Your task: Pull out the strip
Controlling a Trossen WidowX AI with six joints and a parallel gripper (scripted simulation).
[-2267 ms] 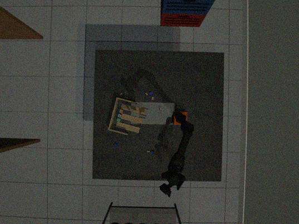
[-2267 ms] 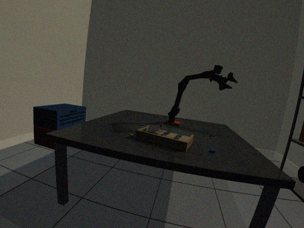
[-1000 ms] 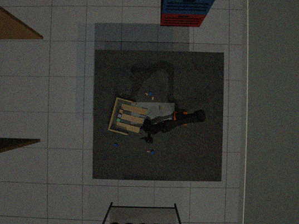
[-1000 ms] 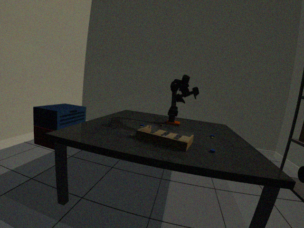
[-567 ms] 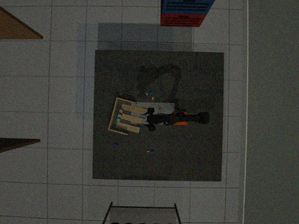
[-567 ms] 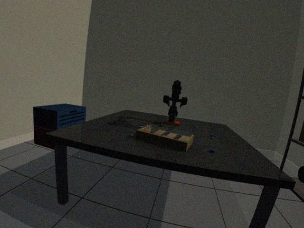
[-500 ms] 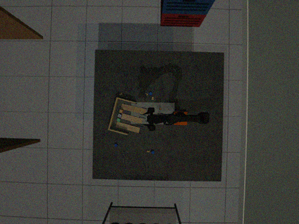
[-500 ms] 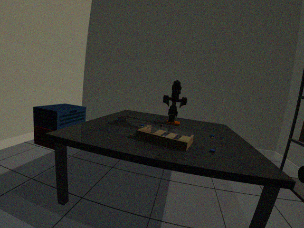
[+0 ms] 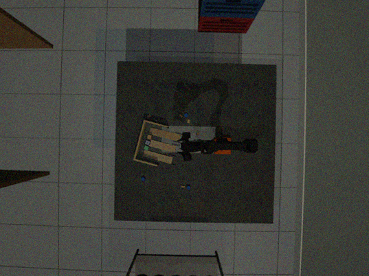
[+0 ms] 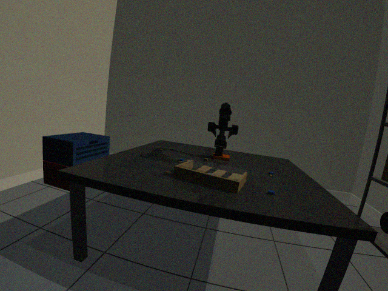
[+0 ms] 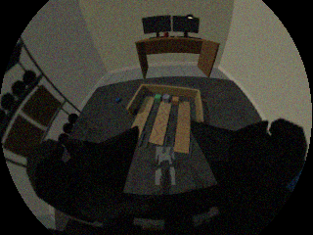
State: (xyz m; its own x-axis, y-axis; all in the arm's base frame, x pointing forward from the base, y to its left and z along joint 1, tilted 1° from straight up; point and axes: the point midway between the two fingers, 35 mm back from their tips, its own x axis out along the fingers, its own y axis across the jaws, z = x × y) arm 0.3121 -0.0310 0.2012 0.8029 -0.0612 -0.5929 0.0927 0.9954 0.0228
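Observation:
An open wooden tray (image 9: pixel 138 141) (image 10: pixel 207 180) (image 11: pixel 171 89) holds three long wooden strips: one strip (image 9: pixel 159 156) (image 11: pixel 143 117), a middle strip (image 9: pixel 162 145) (image 11: pixel 160 122) and another strip (image 9: pixel 165 133) (image 11: pixel 183 127). A pale cube (image 9: pixel 147 142) (image 11: pixel 166 97), seemingly the labelled one, sits at the far end of the middle strip, between a green cube (image 9: pixel 146 148) (image 11: pixel 157 97) and an orange cube (image 9: pixel 149 136) (image 11: pixel 175 100). Its label is too small to read. My gripper (image 9: pixel 181 147) (image 10: pixel 222 134) (image 11: pixel 164 126) is open and empty, raised on the tray's open side.
Small blue pieces (image 9: pixel 143 179) (image 9: pixel 188 187) (image 10: pixel 271 173) (image 11: pixel 118 99) lie off the tray's side. Another blue piece (image 9: pixel 185 115) (image 10: pixel 181 160) and a small wooden bit (image 9: pixel 188 121) lie on the opposite side. The tray's raised walls stand around three sides.

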